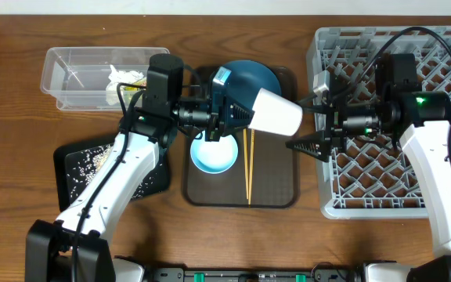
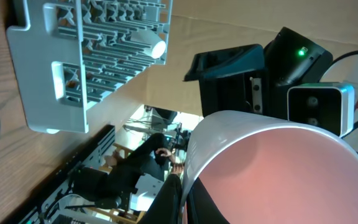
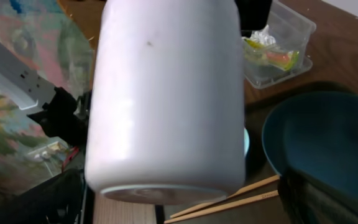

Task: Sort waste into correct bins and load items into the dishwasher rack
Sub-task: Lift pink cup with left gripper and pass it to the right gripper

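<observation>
Left gripper [image 1: 237, 116] is clamped on the rim of the white cup [image 1: 277, 112]. The right gripper [image 1: 307, 124] is spread wide and empty, just off the cup's base.

Overhead: we log the cup on its side in the air above the brown tray [image 1: 276, 196], between the two grippers, mouth toward the left one. On that tray are the blue plate [image 1: 249, 77] at the back, the small bowl [image 1: 214, 155] front left, and two chopsticks [image 1: 248, 164] side by side just beside the bowl. The table [image 1: 14, 141] is brown wood with visible grain. Back left, the clear tub [image 1: 73, 74] holds the tissue [image 1: 122, 78]. In front of it the black tray [image 1: 77, 192] carries scattered rice scraps [image 1: 96, 160]. The grey rack [image 1: 327, 205] fills the right side.

Left wrist: we look into the cup's mouth, and the inside reads pinkish. Behind it is the right arm's black housing [image 2: 272, 74] with a green light [image 2: 301, 53]. The rack shows upper left on the wood. Past the table edge the room is dim, with dark gear too blurred to name.

Right wrist: the cup's white wall and base fill the middle. The fingers [image 3: 331, 199] sit at the bottom corners, apart from it. The plate is at right and the chopsticks below. The tub at top right shows the yellow-green wrapper [image 3: 278, 59]. Left of the table is a mottled pink-and-green surface we cannot identify.
</observation>
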`<move>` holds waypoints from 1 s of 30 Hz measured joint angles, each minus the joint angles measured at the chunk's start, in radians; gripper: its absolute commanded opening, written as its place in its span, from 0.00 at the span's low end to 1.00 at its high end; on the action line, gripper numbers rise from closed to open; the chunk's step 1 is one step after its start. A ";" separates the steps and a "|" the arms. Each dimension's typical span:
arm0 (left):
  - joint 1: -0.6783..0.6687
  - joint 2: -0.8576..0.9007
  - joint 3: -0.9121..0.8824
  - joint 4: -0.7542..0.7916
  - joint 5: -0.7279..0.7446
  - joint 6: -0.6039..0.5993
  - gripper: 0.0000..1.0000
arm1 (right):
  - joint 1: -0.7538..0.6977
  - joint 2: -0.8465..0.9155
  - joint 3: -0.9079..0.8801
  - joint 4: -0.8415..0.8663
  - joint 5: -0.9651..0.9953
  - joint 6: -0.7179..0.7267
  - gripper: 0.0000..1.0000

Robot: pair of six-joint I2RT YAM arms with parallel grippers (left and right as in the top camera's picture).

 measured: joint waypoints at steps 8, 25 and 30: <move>0.000 0.000 0.000 0.001 0.003 -0.003 0.06 | 0.027 0.000 0.000 0.073 -0.063 0.019 0.97; 0.000 0.000 0.000 0.001 0.015 -0.008 0.06 | 0.078 0.000 -0.001 0.202 -0.084 0.124 0.68; 0.003 0.000 0.000 -0.001 0.012 -0.011 0.12 | 0.077 0.000 -0.001 0.201 -0.063 0.158 0.59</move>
